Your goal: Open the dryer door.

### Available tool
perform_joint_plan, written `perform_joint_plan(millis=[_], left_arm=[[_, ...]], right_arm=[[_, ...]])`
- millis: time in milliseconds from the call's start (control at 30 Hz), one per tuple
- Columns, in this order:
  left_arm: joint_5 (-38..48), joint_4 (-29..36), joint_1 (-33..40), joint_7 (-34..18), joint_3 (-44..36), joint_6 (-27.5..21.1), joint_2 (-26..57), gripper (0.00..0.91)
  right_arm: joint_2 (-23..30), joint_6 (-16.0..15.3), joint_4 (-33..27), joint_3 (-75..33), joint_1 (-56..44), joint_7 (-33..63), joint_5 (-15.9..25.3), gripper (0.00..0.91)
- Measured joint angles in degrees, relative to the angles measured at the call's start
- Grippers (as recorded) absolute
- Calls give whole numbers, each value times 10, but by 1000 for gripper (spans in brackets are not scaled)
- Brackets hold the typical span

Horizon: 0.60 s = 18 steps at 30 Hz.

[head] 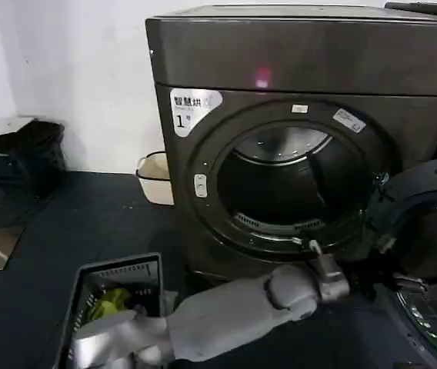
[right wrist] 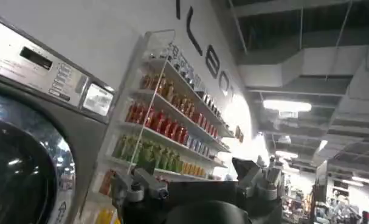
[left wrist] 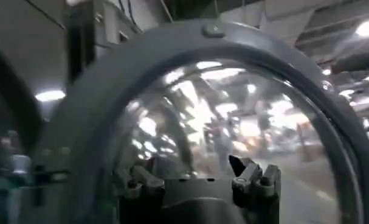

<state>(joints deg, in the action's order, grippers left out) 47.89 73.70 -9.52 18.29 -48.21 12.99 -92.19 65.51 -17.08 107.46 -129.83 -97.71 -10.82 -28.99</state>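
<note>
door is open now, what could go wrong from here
1. The open left tool sits very close to the dryer door glass; pushing on could scrape it.
2. The left arm lies across the front of the dryer; a door swinging back might hit it.
The right tool hangs open, aside.

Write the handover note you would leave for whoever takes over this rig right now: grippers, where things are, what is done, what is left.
Left gripper: open, holding nothing, close against the dryer door.
Right gripper: open, empty, away from the work, facing a second machine and shelves of bottles.
The dryer: drum mouth fully exposed; door swung out to the right.
Done: door is open.
Left: probably drawing the left arm back clear, then seeing to the laundry in the basket.
</note>
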Motion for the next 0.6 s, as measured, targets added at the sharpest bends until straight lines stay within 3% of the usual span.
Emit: perform_joint_plan(millis=[333, 600], left_arm=[[-63, 24, -14, -70, 31, 41, 25, 907], [-41, 107, -29, -106, 53, 55, 124, 907]], right_arm=[[-12, 2, -8, -17, -4, 0, -1, 907], [-21, 1, -8, -19, 1, 2, -1, 907]])
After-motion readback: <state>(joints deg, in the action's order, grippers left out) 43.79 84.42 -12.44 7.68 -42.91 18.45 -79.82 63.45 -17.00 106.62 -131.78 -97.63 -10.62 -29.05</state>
